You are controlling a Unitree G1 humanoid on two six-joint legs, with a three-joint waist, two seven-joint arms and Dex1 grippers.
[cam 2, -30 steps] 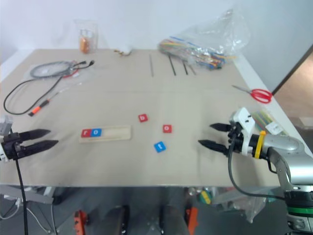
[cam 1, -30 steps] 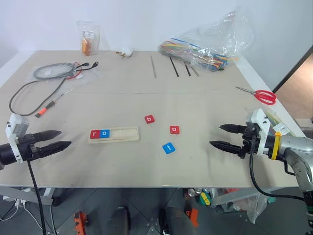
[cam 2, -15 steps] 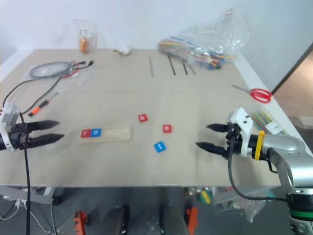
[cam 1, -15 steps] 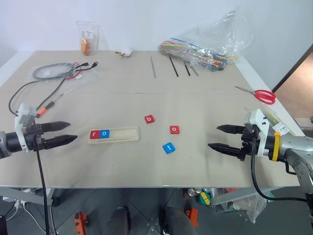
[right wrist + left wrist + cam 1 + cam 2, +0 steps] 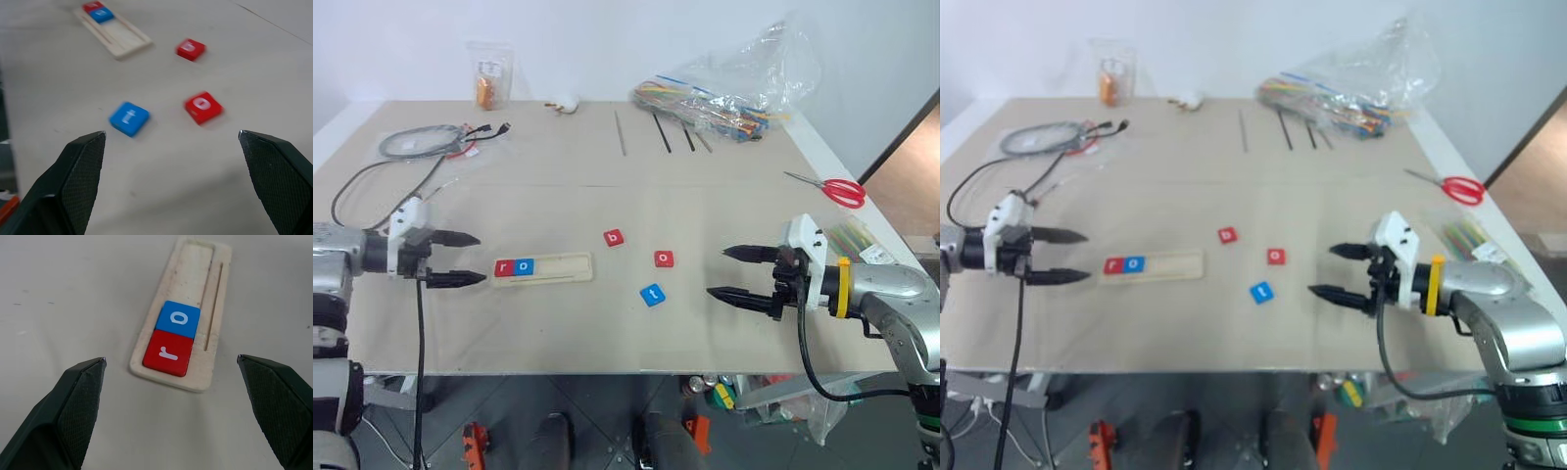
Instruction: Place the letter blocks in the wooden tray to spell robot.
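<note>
Wooden tray (image 5: 541, 267) holds red r (image 5: 168, 352) and blue o (image 5: 178, 319); both released, empty grippers, left (image 5: 462, 258) at nine o'clock, right (image 5: 724, 272) at three, flank three loose blocks (image 5: 653, 294).

We're looking at a lab or workshop bench here: a wide beige worktop (image 5: 724, 333) is standing against a plain white wall, and bench clutter is sitting all along its far side. A coiled black cable (image 5: 416, 145) is lying at the far left, a clear bag of coloured cable ties (image 5: 724, 98) is slumping at the back, thin rods (image 5: 662, 132) are lying beside it, and red scissors (image 5: 837, 190) are waiting at the right edge.
</note>
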